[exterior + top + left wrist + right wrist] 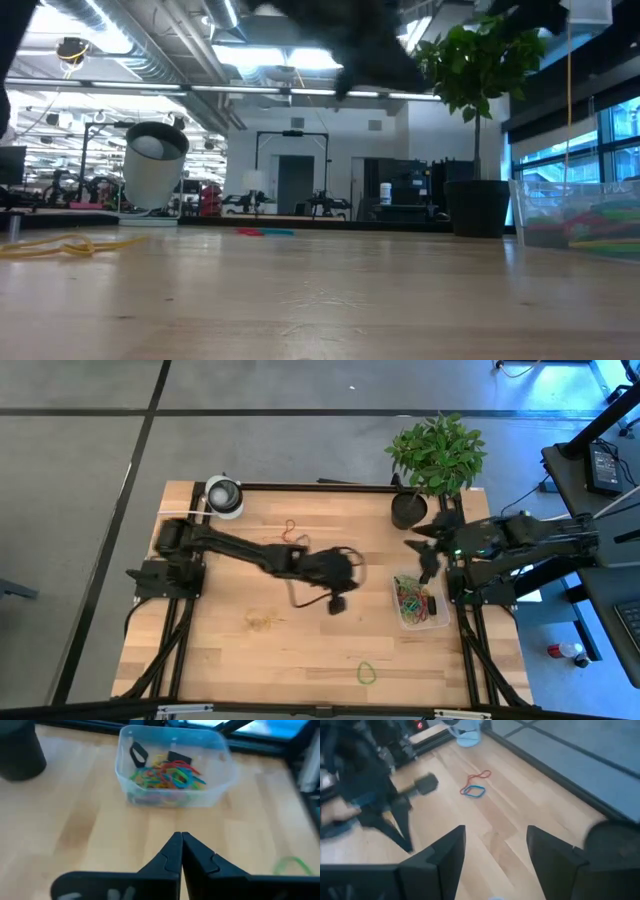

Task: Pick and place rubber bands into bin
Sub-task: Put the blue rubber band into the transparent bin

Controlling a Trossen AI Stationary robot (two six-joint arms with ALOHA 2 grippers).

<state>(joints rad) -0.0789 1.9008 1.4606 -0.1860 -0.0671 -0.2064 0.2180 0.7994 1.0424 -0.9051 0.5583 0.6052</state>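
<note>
The clear bin (418,602) stands at the table's right and holds several coloured rubber bands (167,774); it also shows in the low view (580,215). Loose bands lie on the wood: a red and a blue one (475,786) at the far middle, yellow ones (262,620) left of centre, and a green one (367,673) near the front edge. My left gripper (181,839) is shut, with nothing showing between its fingers. It hovers over the table's middle (338,605), left of the bin. My right gripper (496,845) is open and empty, above the bin's far side (423,560).
A black plant pot (408,510) with a green plant stands at the far right, just beyond the bin. A white-and-grey lamp (224,495) stands at the far left corner. Bare wood lies between the left gripper and the bin.
</note>
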